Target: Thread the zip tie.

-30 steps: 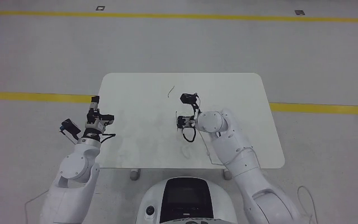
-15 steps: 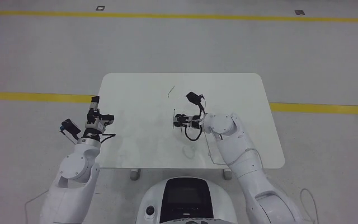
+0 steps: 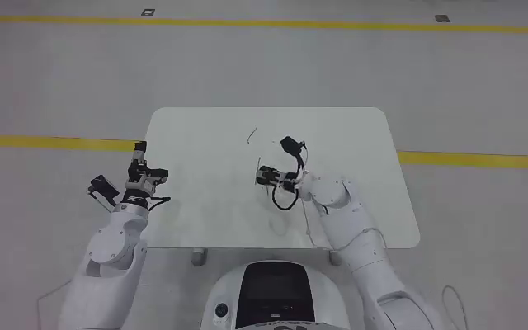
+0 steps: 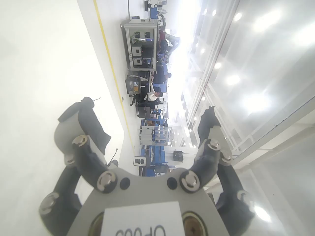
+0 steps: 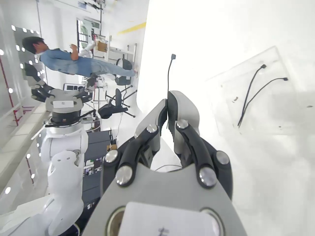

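Top view shows the right gripper [image 3: 263, 175] low over the middle of the white table [image 3: 346, 132], a little toward the near side. Its fingers are clamped together on a black zip tie [image 5: 168, 74]. They pinch it nearer its middle, so part of the strap sticks out past the fingertips and ends in the small square head. The tie is held off the tabletop.

The left gripper [image 4: 147, 109] hangs at the table's left edge, well apart from the right one, with its fingers spread wide and holding nothing.

Below the right gripper, two spare ties [image 5: 248, 94] lie side by side on a clear plastic sheet [image 5: 246, 65], touching nothing else.
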